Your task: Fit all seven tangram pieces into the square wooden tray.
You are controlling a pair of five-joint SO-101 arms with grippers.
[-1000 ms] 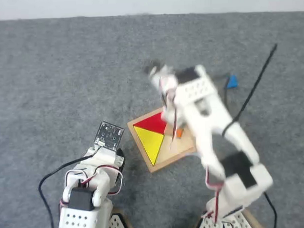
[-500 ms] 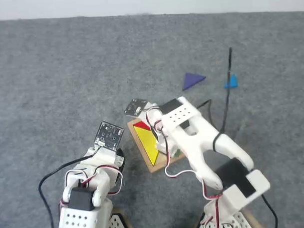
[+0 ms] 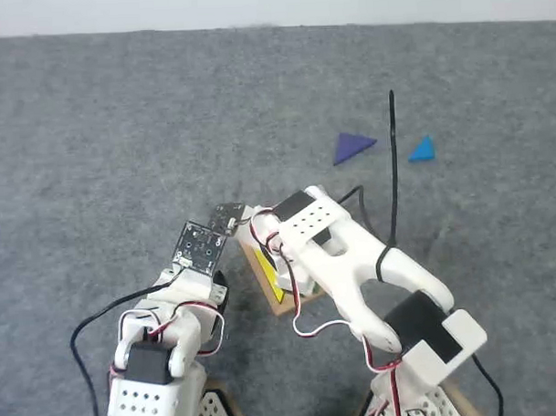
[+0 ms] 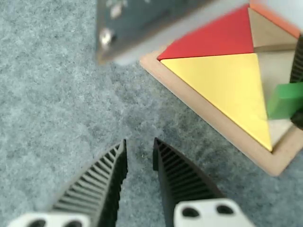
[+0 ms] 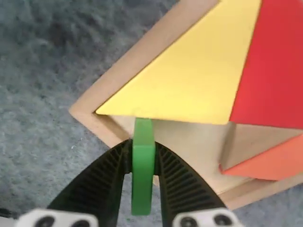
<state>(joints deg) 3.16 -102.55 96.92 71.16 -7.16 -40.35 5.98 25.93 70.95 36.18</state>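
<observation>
Right wrist view: the right hand (image 5: 142, 147) is clenched on a green piece (image 5: 143, 175), held on edge between its fingers over the bare corner of the wooden tray (image 5: 140, 56). The yellow triangle (image 5: 189, 80) lies just past the fingertips. The step in hand looks to be seating green. Next it likely needs laying flat against yellow's edge, then letting go. The left hand (image 4: 139, 149) hangs released and empty over the desk (image 4: 47, 118), the tray just ahead.
</observation>
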